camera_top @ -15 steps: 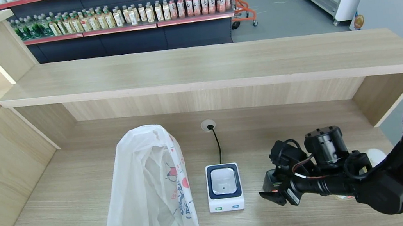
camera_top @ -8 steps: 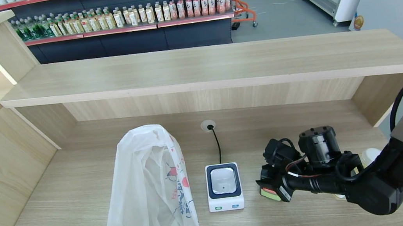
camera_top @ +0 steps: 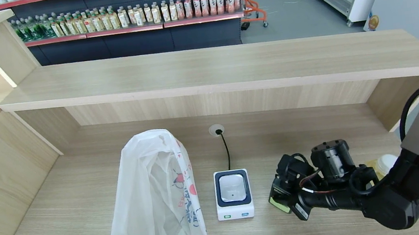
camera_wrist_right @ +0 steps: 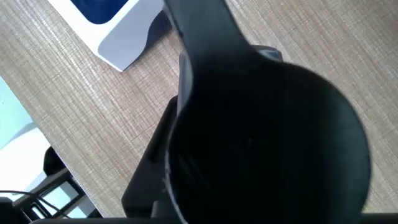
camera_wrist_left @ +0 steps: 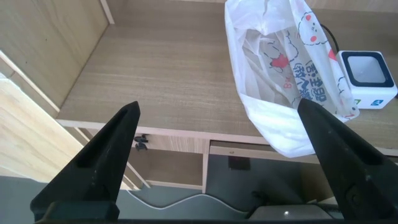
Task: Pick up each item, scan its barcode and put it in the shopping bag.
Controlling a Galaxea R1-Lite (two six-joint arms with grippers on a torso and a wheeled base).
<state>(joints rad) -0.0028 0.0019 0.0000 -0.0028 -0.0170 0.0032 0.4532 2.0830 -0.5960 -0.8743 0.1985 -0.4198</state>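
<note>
A: What has the right gripper (camera_top: 285,200) done in the last second?

B: It has slid a little towards the barcode scanner (camera_top: 233,194) and dropped closer to the counter (camera_top: 82,201). The wrist has also rolled, so a green label edge now faces up. It sits just beside the scanner, at its 3 o'clock.

A: Is it gripping something?

B: It looks clamped on a dark container (camera_top: 279,205) with that green label. The right wrist view has a dark round body pressed close to the lens, so that is a judgement, not a clear sight.

A: So is the scan done?

B: Probably not. The container is beside the scanner window, not over it, so the label likely needs carrying further towards 9 o'clock.

A: And the shopping bag (camera_top: 155,199)?

B: It has not moved. It stands open-mouthed at the scanner's 9 o'clock.

A: The left gripper (camera_wrist_left: 217,109)?

B: It is spread wide and empty, hanging off the counter's near edge.

A: Anything waiting?

B: A white-capped bottle (camera_top: 387,161) stands behind the right arm, at the gripper's 3 o'clock.
</note>
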